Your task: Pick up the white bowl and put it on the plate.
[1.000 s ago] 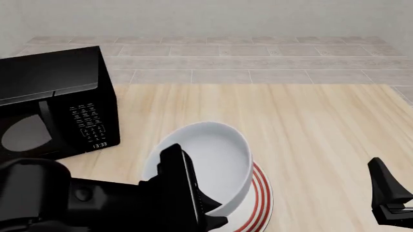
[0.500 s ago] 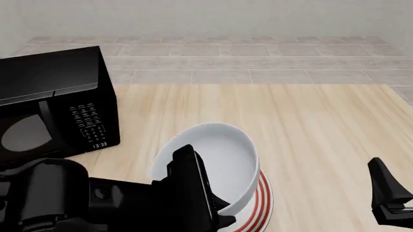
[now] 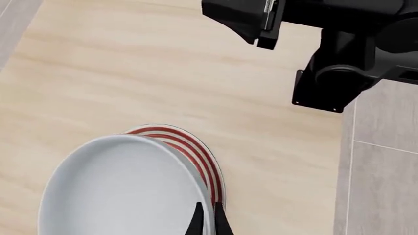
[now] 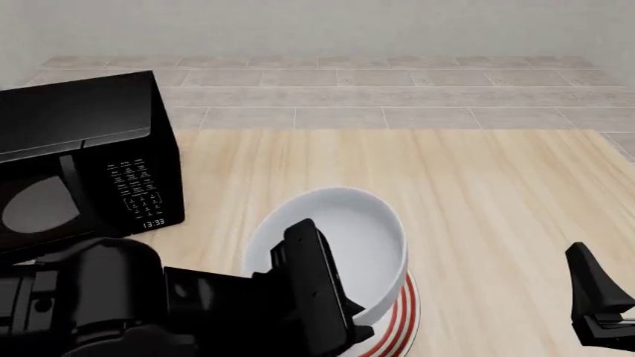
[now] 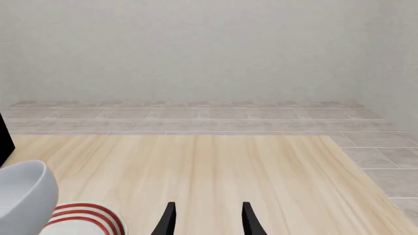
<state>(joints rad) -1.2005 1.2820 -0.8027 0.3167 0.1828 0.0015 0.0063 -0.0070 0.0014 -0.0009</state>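
1. Front view: bowl [image 4: 337, 238] is held by the left gripper [image 4: 347, 312] above the plate [image 4: 397, 323], tilted, and whether its base touches the plate cannot be told.
2. Left wrist view: fingertips [image 3: 196, 223] are clamped on the bowl [image 3: 124, 191] rim, one inside, one outside. Red rings of the plate [image 3: 196, 152] show only past one side of the bowl, so it is judged off-centre.
3. Risk: if released tilted, the bowl is likely to rock or slide off toward the uncovered side. Cause: thin glossy rim, off-centre pose.
4. Risk: the plate could be shoved or tipped if the bowl edge is pressed down on its rim during lowering.
5. Risk: the bowl may be dragged along if the fingers are pulled back before being fully parted.
6. Right gripper [image 5: 205, 218] is seen with jaws apart, holding nothing, parked well to the right of the plate [image 5: 85, 218]. No collision is expected from it while it is kept there.
7. Microwave [image 4: 85, 160] stands left of the bowl; a wide left-arm retreat could clip it.
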